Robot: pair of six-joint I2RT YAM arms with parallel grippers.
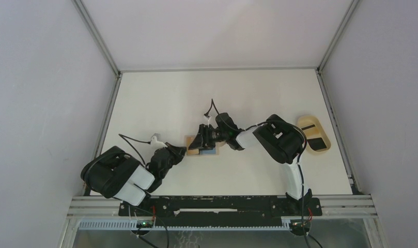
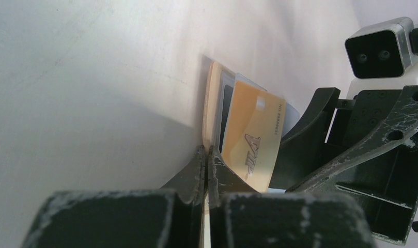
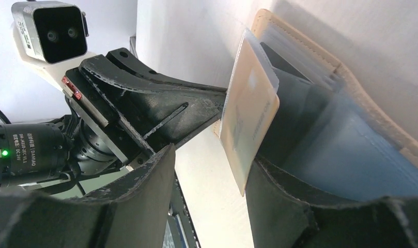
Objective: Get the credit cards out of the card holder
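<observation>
The tan card holder [image 1: 190, 140] lies open on the white table, with blue sleeves [image 3: 341, 150] fanned out of it. My left gripper [image 1: 183, 150] is shut on its thin tan edge [image 2: 213, 103], the fingertips pressed together [image 2: 206, 150]. A gold credit card marked "VIP" [image 2: 253, 139] sticks up out of the holder. My right gripper [image 1: 200, 142] hangs over the holder, open [image 3: 211, 157]. The gold card [image 3: 248, 119] stands between its fingers, leaning on one finger with a wide gap to the other. A black card [image 1: 316, 142] lies in the tray.
An oval tan tray [image 1: 325, 135] sits at the right edge of the table, beside the right arm's elbow. Metal frame rails [image 1: 109, 111] border the table left and right. The two grippers are close together over the holder, cables looping above them.
</observation>
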